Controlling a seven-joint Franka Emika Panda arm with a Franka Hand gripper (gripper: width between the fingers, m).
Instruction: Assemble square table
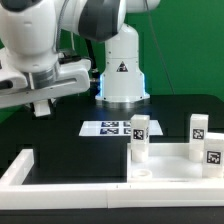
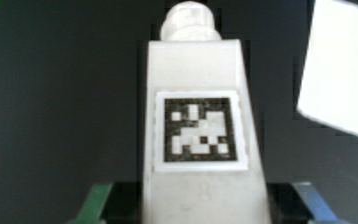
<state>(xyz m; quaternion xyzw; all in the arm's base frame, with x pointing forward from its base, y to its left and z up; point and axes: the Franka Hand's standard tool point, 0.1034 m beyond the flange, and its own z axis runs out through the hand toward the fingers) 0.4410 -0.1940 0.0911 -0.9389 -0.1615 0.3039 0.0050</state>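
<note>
In the wrist view a white leg [image 2: 197, 110] with a black-and-white tag and a threaded tip lies lengthwise between my fingers, and my gripper [image 2: 199, 205] is shut on its lower end. The green fingertip [image 2: 105, 200] and the blue one [image 2: 302, 200] flank it. In the exterior view my gripper [image 1: 40, 102] hangs above the dark table at the exterior view's left, and the held leg is hard to make out there. The square table top [image 1: 168, 165] lies at the exterior view's right with three legs [image 1: 139, 137] [image 1: 198, 131] standing upright on it.
The marker board [image 1: 110, 128] lies in front of the robot base [image 1: 122, 75]. White border rails [image 1: 60, 178] run along the front and the exterior view's left. A white tagged surface [image 2: 341, 70] shows beside the leg in the wrist view; I cannot tell which part it is.
</note>
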